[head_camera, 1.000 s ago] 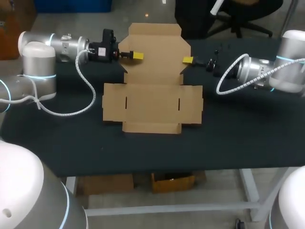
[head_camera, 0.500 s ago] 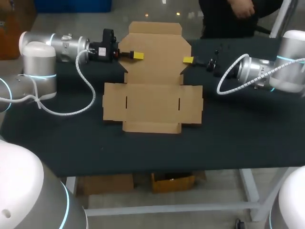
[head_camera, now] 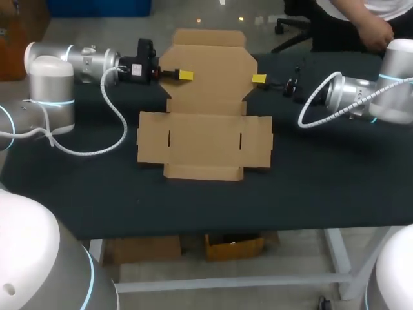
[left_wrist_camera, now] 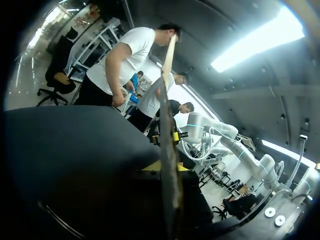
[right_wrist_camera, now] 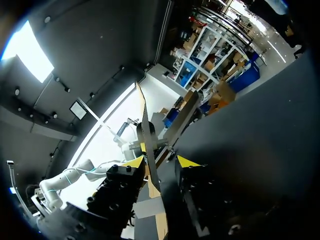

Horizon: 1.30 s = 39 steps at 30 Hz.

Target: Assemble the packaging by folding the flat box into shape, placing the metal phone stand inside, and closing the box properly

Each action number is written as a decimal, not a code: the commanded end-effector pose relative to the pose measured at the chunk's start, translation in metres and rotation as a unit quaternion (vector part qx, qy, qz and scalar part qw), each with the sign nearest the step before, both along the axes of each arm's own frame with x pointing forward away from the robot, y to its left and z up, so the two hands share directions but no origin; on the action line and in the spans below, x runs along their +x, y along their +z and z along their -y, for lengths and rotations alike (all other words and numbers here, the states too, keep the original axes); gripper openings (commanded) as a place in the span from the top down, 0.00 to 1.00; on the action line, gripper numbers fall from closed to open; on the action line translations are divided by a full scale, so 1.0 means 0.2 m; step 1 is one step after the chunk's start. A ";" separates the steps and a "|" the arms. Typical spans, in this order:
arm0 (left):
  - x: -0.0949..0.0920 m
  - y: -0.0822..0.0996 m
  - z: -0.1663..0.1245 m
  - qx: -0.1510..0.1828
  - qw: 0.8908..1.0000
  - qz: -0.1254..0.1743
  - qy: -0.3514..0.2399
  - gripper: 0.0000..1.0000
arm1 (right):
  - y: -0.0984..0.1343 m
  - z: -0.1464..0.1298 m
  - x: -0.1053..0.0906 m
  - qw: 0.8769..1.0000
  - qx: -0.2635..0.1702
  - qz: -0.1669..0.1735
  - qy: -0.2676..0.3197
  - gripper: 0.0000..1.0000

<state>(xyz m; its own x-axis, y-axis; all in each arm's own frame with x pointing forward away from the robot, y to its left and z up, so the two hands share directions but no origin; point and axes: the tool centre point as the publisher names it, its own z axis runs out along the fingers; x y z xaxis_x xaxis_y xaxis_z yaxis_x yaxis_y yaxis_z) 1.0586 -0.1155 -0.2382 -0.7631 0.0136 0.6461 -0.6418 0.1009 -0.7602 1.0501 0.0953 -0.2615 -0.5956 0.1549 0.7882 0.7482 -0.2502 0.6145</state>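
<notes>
A flat brown cardboard box [head_camera: 206, 97] is held unfolded above the black table, its large rear panel toward the far edge. My left gripper [head_camera: 187, 76] is at the rear panel's left edge. In the left wrist view the cardboard edge [left_wrist_camera: 168, 125] runs straight between the yellow tips, and the gripper [left_wrist_camera: 167, 167] is shut on it. My right gripper [head_camera: 259, 79] is at the panel's right edge. In the right wrist view the cardboard edge [right_wrist_camera: 148, 150] stands between the parted yellow fingertips [right_wrist_camera: 187, 161], with a gap beside it, so the gripper [right_wrist_camera: 161, 161] is open.
Bare black table [head_camera: 322, 174] spreads in front of and beside the box. A white coiled cable [head_camera: 119, 123] from my left arm loops over the table left of the box. A person's hand [head_camera: 377, 31] hangs close behind my right arm; I cannot tell if it touches.
My right gripper has opened and drawn back slightly to the right. The box has moved a little to the left. The left gripper stays at the left edge.
</notes>
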 end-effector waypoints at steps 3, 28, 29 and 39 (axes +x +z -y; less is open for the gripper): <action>0.04 0.01 -0.02 0.002 1.000 0.006 -0.006 1.00 | 0.06 0.09 -0.12 0.999 -0.025 -0.004 -0.029 0.65; 0.22 0.12 0.03 -0.024 0.998 0.050 -0.008 1.00 | 0.15 0.39 -0.56 0.981 -0.144 -0.008 -0.127 1.00; 0.22 0.13 0.04 -0.024 0.998 0.053 -0.009 1.00 | 0.15 0.40 -0.58 0.980 -0.152 -0.009 -0.130 1.00; 0.26 0.15 0.06 -0.029 0.998 0.056 -0.012 1.00 | 0.07 0.45 -0.76 0.961 -0.224 0.002 -0.159 1.00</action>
<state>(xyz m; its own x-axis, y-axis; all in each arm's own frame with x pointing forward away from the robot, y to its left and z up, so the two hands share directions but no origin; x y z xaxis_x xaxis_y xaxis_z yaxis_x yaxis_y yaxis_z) 1.1039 -0.1292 -0.2061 -0.8321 0.0336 0.5537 -0.5510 0.0644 -0.8320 0.9129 0.0073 -0.2500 -0.5459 0.5219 0.6555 0.6861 -0.1707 0.7072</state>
